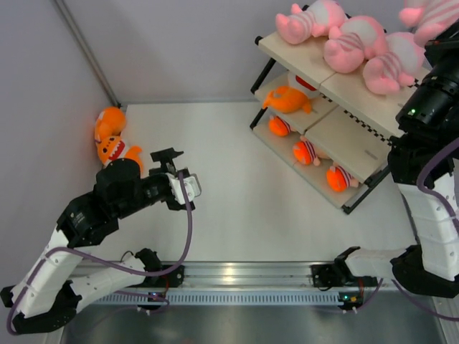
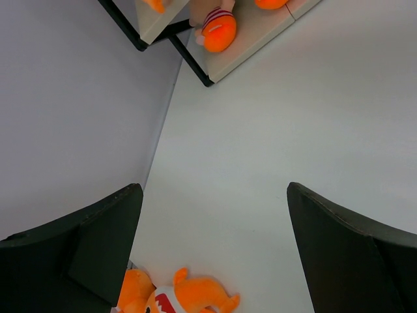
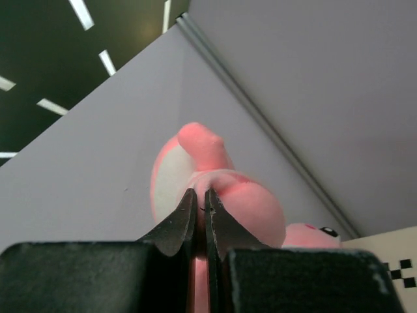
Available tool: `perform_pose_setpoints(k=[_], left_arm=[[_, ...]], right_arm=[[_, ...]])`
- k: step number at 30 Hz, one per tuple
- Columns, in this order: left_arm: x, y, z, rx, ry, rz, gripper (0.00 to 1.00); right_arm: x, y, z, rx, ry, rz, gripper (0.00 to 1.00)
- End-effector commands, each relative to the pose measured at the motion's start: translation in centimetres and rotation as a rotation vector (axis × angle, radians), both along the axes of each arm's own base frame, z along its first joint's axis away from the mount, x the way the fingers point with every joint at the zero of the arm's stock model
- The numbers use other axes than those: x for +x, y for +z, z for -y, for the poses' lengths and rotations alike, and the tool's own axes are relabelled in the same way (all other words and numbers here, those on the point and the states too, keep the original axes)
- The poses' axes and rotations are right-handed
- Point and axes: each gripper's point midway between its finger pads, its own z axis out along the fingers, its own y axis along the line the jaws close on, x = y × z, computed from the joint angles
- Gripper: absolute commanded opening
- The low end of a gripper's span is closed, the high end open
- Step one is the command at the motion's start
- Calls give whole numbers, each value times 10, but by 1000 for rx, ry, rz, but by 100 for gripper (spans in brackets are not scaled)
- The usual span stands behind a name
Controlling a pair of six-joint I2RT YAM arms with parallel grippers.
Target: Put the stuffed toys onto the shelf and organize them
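Observation:
Three pink striped stuffed toys lie in a row on the top board of the shelf. My right gripper is shut on a fold of a fourth pink toy, which it holds at the shelf's far right end. One orange toy rests on the middle tier. Two orange toys lie against the left wall. My left gripper hovers open just right of them. In the left wrist view one of them shows below the wide-apart fingers.
Small orange and striped plush shapes sit on the shelf's bottom tier. Grey walls close the table on the left and at the back. A metal rail runs along the near edge between the arm bases.

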Motion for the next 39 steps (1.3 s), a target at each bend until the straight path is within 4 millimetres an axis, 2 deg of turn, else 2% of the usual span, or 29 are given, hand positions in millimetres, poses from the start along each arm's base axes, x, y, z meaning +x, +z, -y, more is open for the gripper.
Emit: perform_pose_setpoints(k=[1,3,4,6,7,8,9,10,12,13,17,19,21,22,39], left_arm=[[2,12,4,-61,0,28,98],[1,11,5,-59,-8,25,98],[1,12,5,-61,-6,25,98],[1,12,5,-63,-5,25,98],[1,12,5,-63,-6,28,98],[0,13,4,-63,-5,30,98],[0,13,3,-64,-3,31,98],[0,12,3,-63,-2,29,98],[0,11,1,-66,6,27,98],[0,11,1,-68,4,25,98],[0,11,1,-66,1,25,98],[0,11,2,-66,1,25,98],[0,10,3,-64,0,23,98],[1,10,3,-62,-1,23,98],[3,14,2,-66,8,29,98]], right_arm=[[-27,-16,48,138,-187,-30,0],[-29,-28,57,161,-232,-43,0],[-38,-30,64,165,-246,-39,0],[-31,-45,64,138,-268,-99,0],[-41,-49,72,143,-281,-99,0],[-42,-55,73,146,-283,-104,0],[-32,-73,71,121,-302,-150,0],[-43,-78,78,131,-310,-140,0],[-40,-98,82,130,-342,-171,0],[-46,-102,85,125,-342,-179,0],[-39,-130,82,127,-302,-207,0],[-43,-138,83,154,-289,-183,0],[-35,-151,82,150,-300,-210,0],[-21,-157,77,163,-276,-212,0],[10,-187,77,297,-239,-191,0]])
